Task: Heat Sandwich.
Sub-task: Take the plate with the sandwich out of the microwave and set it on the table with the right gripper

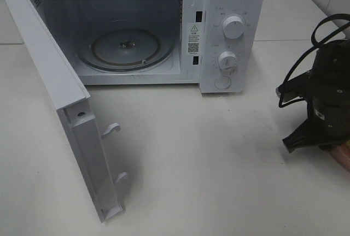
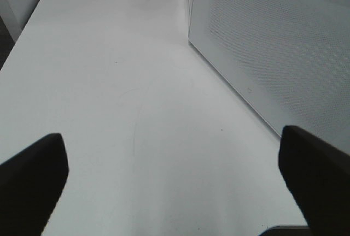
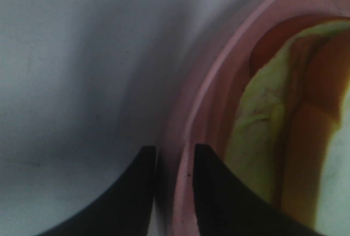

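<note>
The sandwich [image 3: 262, 116] lies on the round pink plate [image 3: 210, 83], showing yellow-green filling and a tan crust edge. My right gripper [image 3: 175, 149] has its two dark fingers a narrow gap apart on either side of the plate's rim; I cannot tell whether they press on it. In the exterior high view the right arm [image 1: 328, 94] hangs at the table's far right, above a sliver of the plate [image 1: 344, 158]; the sandwich is hidden there. My left gripper [image 2: 172, 137] stands wide open over bare table beside the microwave's side wall [image 2: 273, 45].
A white microwave [image 1: 232, 6] stands at the back with its door [image 1: 60, 110] swung fully open toward the front left. Its glass turntable [image 1: 126, 47] is bare. White tabletop [image 1: 208, 165] stretches between the microwave and the right arm.
</note>
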Controlling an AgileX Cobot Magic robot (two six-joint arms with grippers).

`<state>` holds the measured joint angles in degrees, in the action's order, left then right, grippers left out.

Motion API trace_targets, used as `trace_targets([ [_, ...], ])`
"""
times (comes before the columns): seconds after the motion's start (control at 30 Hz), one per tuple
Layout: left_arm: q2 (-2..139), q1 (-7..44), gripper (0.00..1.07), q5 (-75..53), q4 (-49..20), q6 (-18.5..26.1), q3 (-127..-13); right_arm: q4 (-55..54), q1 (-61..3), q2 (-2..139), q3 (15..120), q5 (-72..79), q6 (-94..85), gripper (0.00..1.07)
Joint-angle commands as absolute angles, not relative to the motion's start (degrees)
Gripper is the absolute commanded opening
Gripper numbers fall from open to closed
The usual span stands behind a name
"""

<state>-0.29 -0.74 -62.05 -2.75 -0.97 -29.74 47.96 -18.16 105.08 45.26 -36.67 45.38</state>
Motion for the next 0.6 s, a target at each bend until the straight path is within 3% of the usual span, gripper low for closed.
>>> trace_targets([
  [0.03, -0.5, -0.9, 1.00, -61.2, -3.0, -1.1, -29.6, 45.6, -18.0, 102.6, 46.3, -38.9, 42.6, 0.40],
  [0.27, -0.5, -0.9, 1.00, -61.2, -3.0, -1.1, -29.6, 35.0, -18.0, 94.4, 46.3, -38.7, 29.1, 0.64],
  [0.43, -0.5, -0.9, 1.00, -61.2, -3.0, -1.1, -29.6, 26.5, -18.0, 87.9, 46.3, -38.8, 21.7, 0.75],
  [0.6, -0.5, -0.9, 1.00, -61.2, -3.0, -1.1, -29.6, 19.8, -18.0, 82.7, 46.2, -40.0, 17.5, 0.79],
])
